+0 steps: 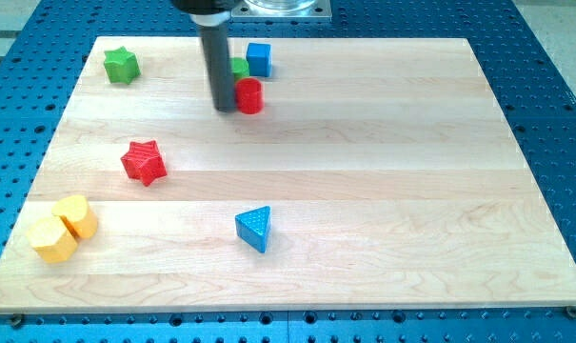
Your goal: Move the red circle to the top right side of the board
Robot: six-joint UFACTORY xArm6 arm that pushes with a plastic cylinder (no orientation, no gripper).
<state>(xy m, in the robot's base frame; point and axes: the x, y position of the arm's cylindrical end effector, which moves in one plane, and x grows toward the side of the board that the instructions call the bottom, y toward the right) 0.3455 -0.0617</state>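
Red circle (249,96) sits near table (383,191) top centre; your tip (225,108) touches its left side, set for rightward push; no hand fitted, nothing held.

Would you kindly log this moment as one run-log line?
my tip | touching red circle on its view-left side | circle near top centre | top right not reached

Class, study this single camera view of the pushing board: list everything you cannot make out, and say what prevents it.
1. Green block at the view's top: the rod hides its left edge and the red circle its lower part, so its full shape is unclear.
2. Contact between my tip and the red circle: they look adjacent, tip on the view's left, but touching cannot be judged.
3. The arm above the rod: cut off by the view's top edge.
4. The two yellow blocks: exact shapes unclear.
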